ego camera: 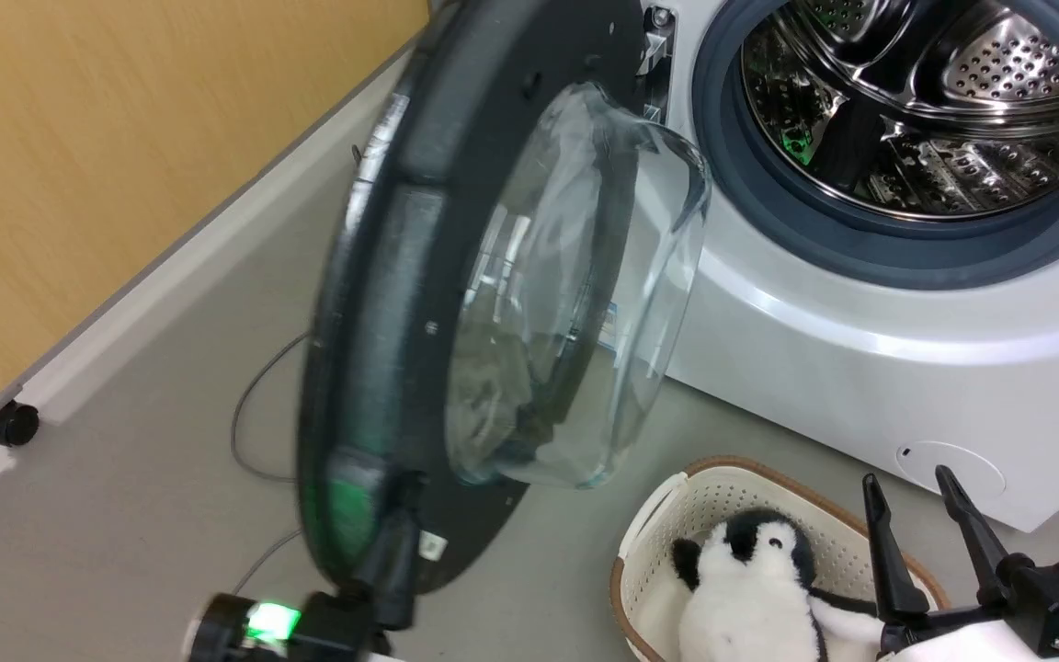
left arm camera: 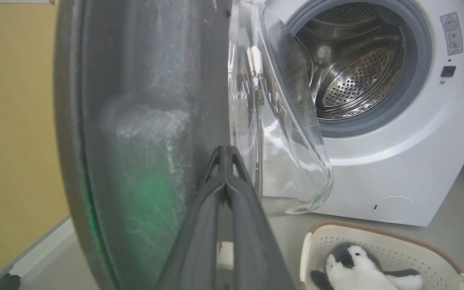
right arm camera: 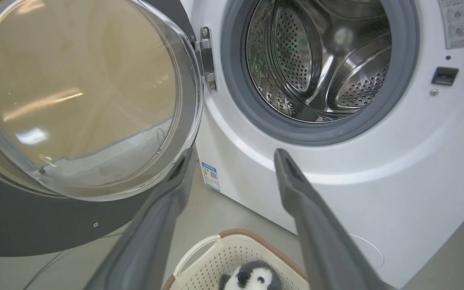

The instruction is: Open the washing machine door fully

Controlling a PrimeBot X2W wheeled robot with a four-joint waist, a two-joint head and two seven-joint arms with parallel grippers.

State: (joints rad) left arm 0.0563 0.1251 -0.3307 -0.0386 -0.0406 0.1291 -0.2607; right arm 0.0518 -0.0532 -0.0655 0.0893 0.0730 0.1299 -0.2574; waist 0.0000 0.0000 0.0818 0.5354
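The washing machine door is standing open, out from the front of the machine on its hinge at the left of the opening. The head view gets it nearly edge-on, with the matte black inner face and the bulging glass bowl turned toward the machine. The whole steel drum and its grey ring are uncovered.

The left gripper is down at the door's lower rim. Its wrist view shows the left gripper with both fingers pressed together and nothing between them, tips right up against the inner face of the door, just beside the bowl. Can't tell if it's actually pushing or just resting there. There's a green glow on that wrist, and it reflects off the door.

The right gripper is well apart from the door, at the lower right, with its fingers spread wide and holding nothing – it hangs over the basket. From its own camera the right gripper points at the white machine front below the drum.

A plush penguin is in the basket, which stands on the floor in front of the machine, near the small round white cap. A thin cable lies on the floor left of the door, by the yellow wall.
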